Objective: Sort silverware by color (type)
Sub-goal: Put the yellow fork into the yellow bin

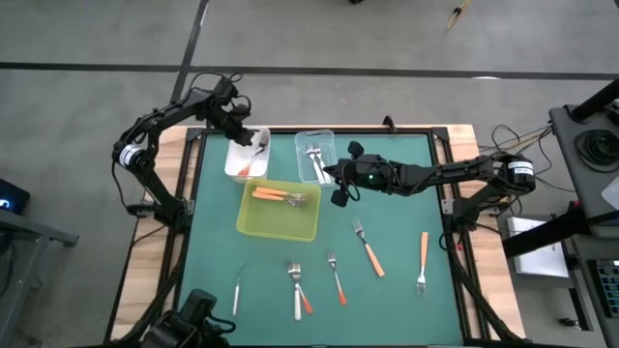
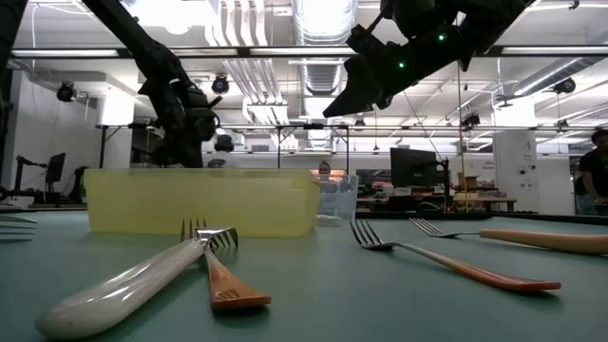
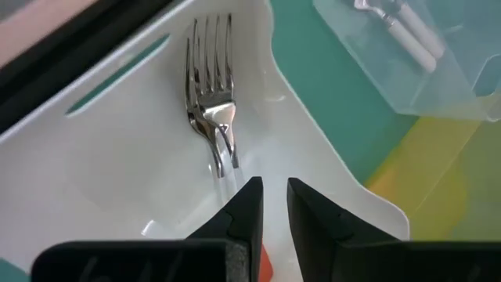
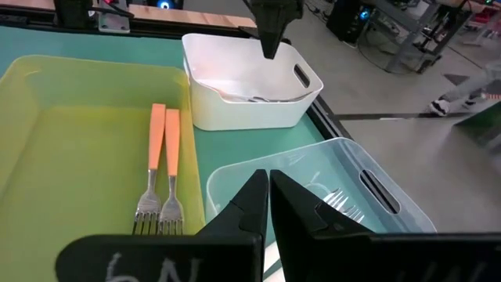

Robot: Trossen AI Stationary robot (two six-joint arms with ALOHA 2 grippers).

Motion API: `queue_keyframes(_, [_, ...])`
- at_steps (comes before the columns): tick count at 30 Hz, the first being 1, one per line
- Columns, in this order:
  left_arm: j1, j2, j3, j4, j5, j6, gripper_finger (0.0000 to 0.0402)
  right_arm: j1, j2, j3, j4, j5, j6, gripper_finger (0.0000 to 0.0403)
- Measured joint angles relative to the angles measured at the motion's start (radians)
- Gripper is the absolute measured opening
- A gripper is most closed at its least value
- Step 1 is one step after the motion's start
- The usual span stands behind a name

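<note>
1. Two orange-handled forks (image 1: pixel 274 195) lie side by side in the yellow-green tray (image 1: pixel 253 222).
2. Silver forks (image 3: pixel 210 94) rest in the white tub (image 1: pixel 235 166).
3. White-handled pieces (image 1: pixel 315 159) sit in the clear tub (image 1: pixel 327 136).
4. Six utensils (image 1: pixel 367 247) lie scattered on the mat.

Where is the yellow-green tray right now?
In the high view the yellow-green tray sits left of centre on the green mat, just in front of the white tub and clear tub.

Glossy metal forks (image 3: pixel 210 86) in smooth white plastic tub (image 3: pixel 117 172)

tray (image 1: pixel 276 224) yellow-green | tub (image 4: pixel 235 102) white | forks (image 4: pixel 159 168) orange-handled | table (image 1: pixel 406 242) green
</note>
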Motion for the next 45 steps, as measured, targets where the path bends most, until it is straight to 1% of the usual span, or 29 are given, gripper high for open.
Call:
queue_keyframes(6, [-0.015,-0.068,-0.014,0.036,0.001,0.0,0.004,0.0,0.0,0.0,0.0,0.0,0.0,0.0009])
queue_keyframes(9, [-0.042,-0.124,-0.039,0.09,0.001,-0.014,0.004,0.0,0.0,0.0,0.001,0.0,0.008,0.0009])
queue_keyframes(14, [-0.096,-0.245,-0.12,0.21,0.0,-0.056,0.004,0.0,0.0,0.0,0.001,0.0,0.045,0.0009])
queue_keyframes(17, [-0.133,-0.332,-0.185,0.283,0.0,-0.056,0.0039,0.0,0.0,0.0,0.001,0.0,0.089,0.0009])
queue_keyframes(20, [-0.178,-0.428,-0.265,0.38,0.0,-0.074,0.0039,0.0,0.0,0.0,0.001,0.0,0.134,0.0009])
queue_keyframes(28, [-0.297,-0.679,-0.485,0.716,0.0,-0.155,0.0039,0.008,0.0,0.02,-0.001,-0.008,0.274,0.0009])
queue_keyframes(34, [-0.363,-0.803,-0.616,0.928,0.001,-0.226,0.0039,0.059,0.0,0.083,-0.006,-0.009,0.296,0.0009])
queue_keyframes(37, [-0.397,-0.847,-0.668,0.999,0.001,-0.265,0.0039,0.09,0.0,0.132,-0.063,-0.009,0.302,0.0009])
queue_keyframes(45, [-0.518,-0.92,-0.785,1.165,0.002,-0.354,0.0039,0.16,0.0,0.267,-0.342,-0.009,0.414,0.0009])
